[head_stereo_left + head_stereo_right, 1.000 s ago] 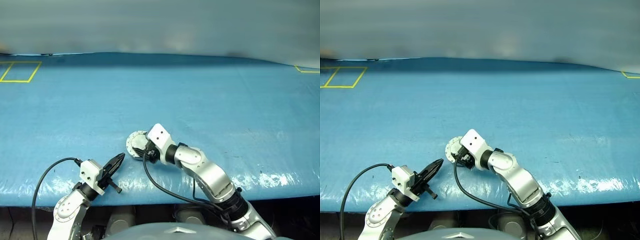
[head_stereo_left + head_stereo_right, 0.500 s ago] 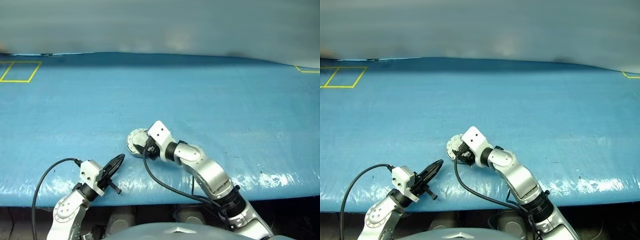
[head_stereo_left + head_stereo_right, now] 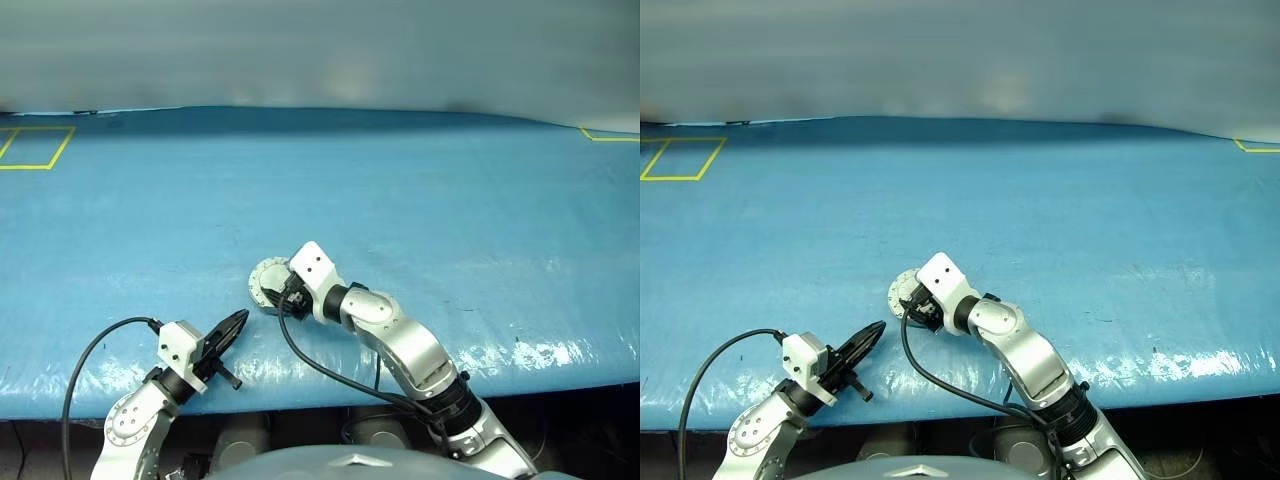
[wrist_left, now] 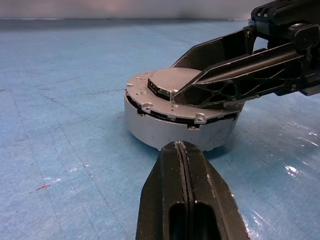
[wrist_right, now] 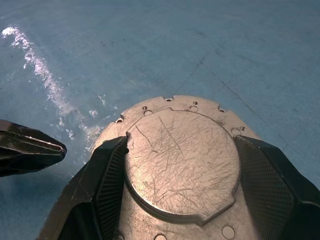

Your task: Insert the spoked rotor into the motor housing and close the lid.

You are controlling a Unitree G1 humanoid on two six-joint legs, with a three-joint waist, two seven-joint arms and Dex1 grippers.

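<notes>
Nothing is shifting on the blue table (image 3: pixel 450 200) since a moment ago — right gripper (image 5: pixel 175 165) is staying spread wide, its fingers (image 5: pixel 107 172) straddling the closed lid (image 5: pixel 182 160) atop the motor housing (image 4: pixel 150 127) near the front edge; left gripper (image 4: pixel 182 150) is hovering just beside, pressed closed and empty.

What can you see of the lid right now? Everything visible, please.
The lid is a round, scratched grey metal disc with a raised centre circle and small holes round its rim. It lies flat, closed on the motor housing, plain face up, on the blue table cover. The right pincer straddles the raised centre, one finger on each side.
</notes>
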